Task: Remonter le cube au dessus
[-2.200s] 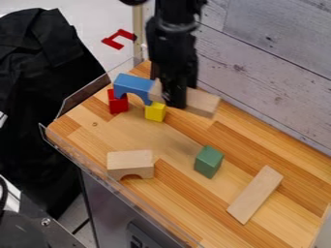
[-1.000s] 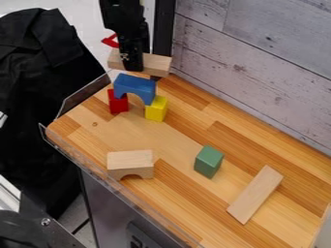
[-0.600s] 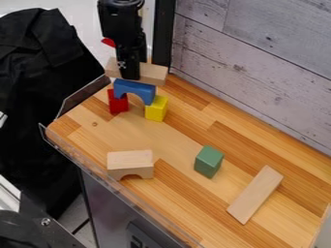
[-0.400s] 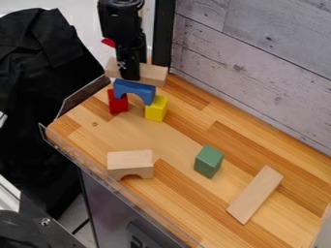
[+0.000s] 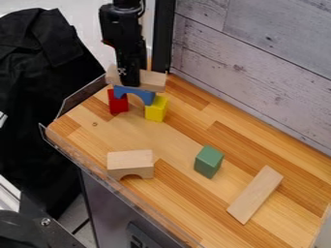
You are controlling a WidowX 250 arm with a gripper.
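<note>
My jaws point down above the blue arch, closed around the middle of a long pale wooden block (image 5: 154,81), the piece I take for the task's "cube". It lies crosswise, both ends sticking out past my grip, just over the blue wooden arch (image 5: 136,90); whether the two touch, I cannot tell. The block looks like solid wood: stiff, light to moderate in weight, hard to damage, its smooth faces perhaps a little slippery. A hold at mid-length, across the narrow width, should balance it best; a grip nearer one end would invite a tilt or a twist. Beneath one end of the arch stands a red block (image 5: 117,103), beneath the other a yellow block (image 5: 156,110), all of it loose, I judge, and easily toppled by a sideways push. I would set the block down level and centred, then open gently so no side drags. Farther out from the arch, toward the camera, a pale wooden arch (image 5: 130,162), a green wooden block (image 5: 208,161) and, farthest off, a flat pale plank (image 5: 256,194) rest on the wooden desk (image 5: 173,138).
</note>
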